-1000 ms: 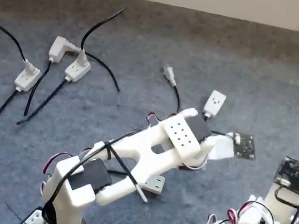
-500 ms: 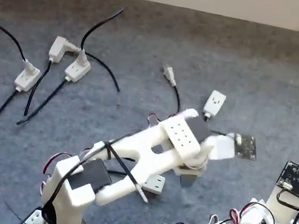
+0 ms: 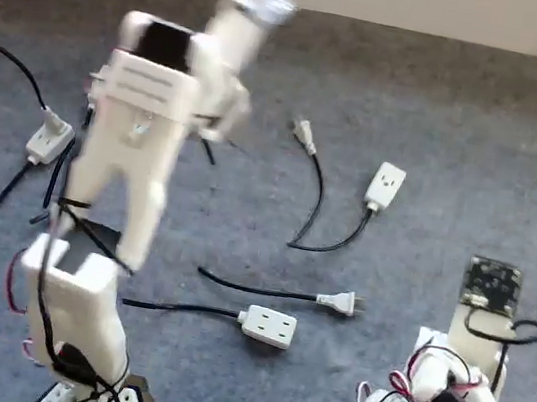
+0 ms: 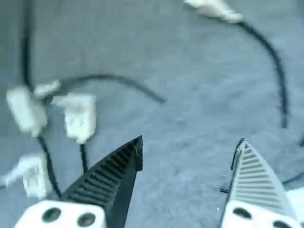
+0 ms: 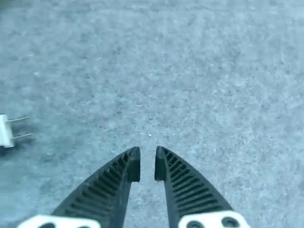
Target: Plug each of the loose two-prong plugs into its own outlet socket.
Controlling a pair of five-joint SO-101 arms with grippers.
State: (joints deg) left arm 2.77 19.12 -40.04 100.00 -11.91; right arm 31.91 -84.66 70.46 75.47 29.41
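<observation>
Hovering high over the left part of the grey desk (image 3: 521, 138), the left tool (image 4: 191, 140) has its jaws spread wide and grips nothing; beneath it lies a cluster of white sockets (image 4: 78, 114) with black cords running off them. The right tool (image 5: 147, 149) is low over bare desk, jaws drawn almost together with only a thin slit between and nothing in them.

Two plugs lie loose; the far plug (image 3: 304, 134) sits mid-desk, its cord looping round to a white socket (image 3: 385, 186) well apart from it; the near plug (image 3: 339, 301) lies closer to the arms, prongs pointing towards the right arm, with a flat socket block (image 3: 267, 325) near it on its own cord.

Judging by looks, these plugs are small, light and hard-bodied; the prongs are thin metal and would probably bend if pinched or jammed in crooked; the cords are limp yet springy, likely to drag and twist a plug once it is lifted. The best hold is across the flat sides of the moulded body, just behind the prongs, never on the cord; the socket blocks look light enough to skid when pushed, so one tool should brace the block while the other presses in.
</observation>
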